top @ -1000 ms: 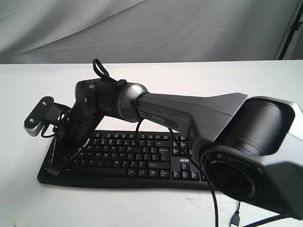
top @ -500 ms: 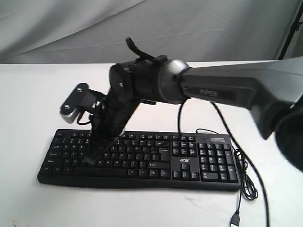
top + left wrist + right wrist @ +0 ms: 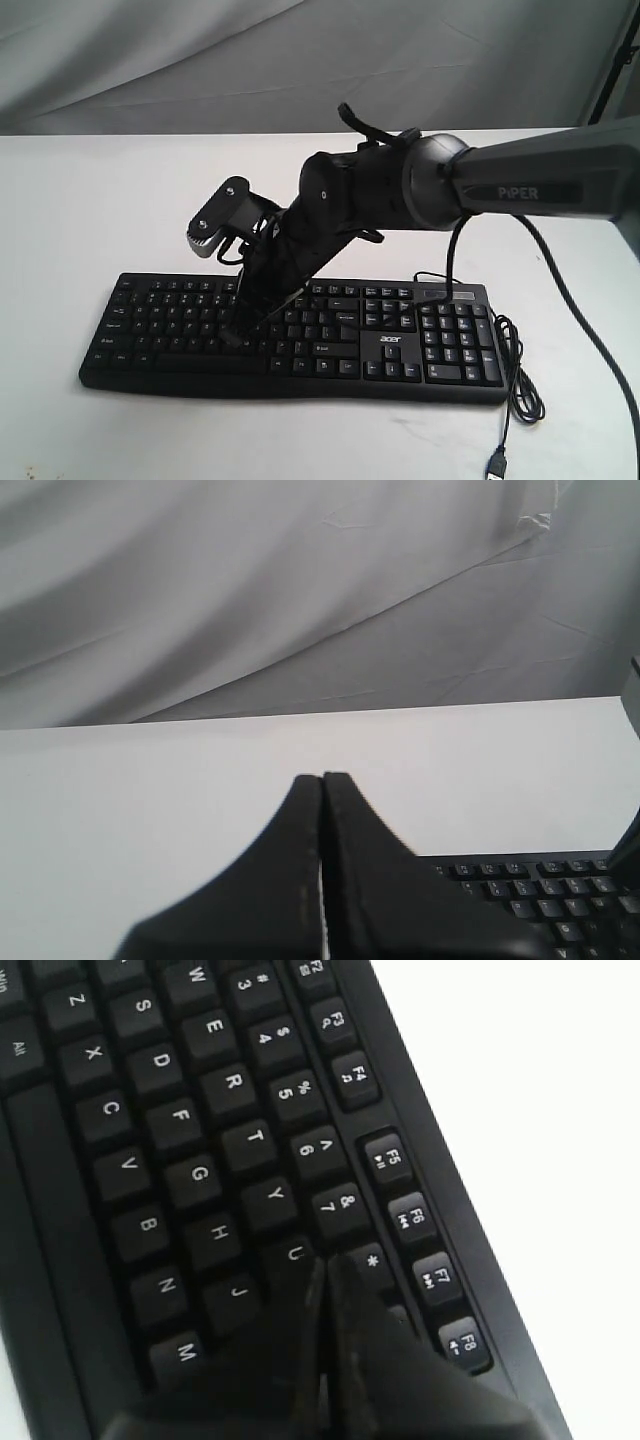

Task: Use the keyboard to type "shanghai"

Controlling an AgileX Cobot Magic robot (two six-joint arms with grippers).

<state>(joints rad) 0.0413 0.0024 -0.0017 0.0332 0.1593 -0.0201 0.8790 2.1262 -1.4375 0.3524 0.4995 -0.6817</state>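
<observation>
The black keyboard (image 3: 440, 340) lies across the white table, with its acer logo beside the number pad. My right arm reaches over it from the right. My right gripper (image 3: 233, 337) is shut, and its tips point down onto the letter keys left of centre. In the right wrist view the right gripper (image 3: 325, 1260) sits between the U key (image 3: 293, 1254) and the * key (image 3: 373, 1260); whether it touches a key I cannot tell. My left gripper (image 3: 322, 777) is shut and empty, held above the table with a corner of the keyboard (image 3: 540, 880) beside it.
The thin black cable (image 3: 520, 380) loops on the table right of the keyboard and ends in a USB plug (image 3: 497, 462) near the front edge. A grey cloth backdrop (image 3: 300, 60) hangs behind the white table (image 3: 80, 200).
My right arm has swung to the right along the keyboard, carrying the shut gripper from the far left keys to the middle of the letter block. The keyboard has not moved.
</observation>
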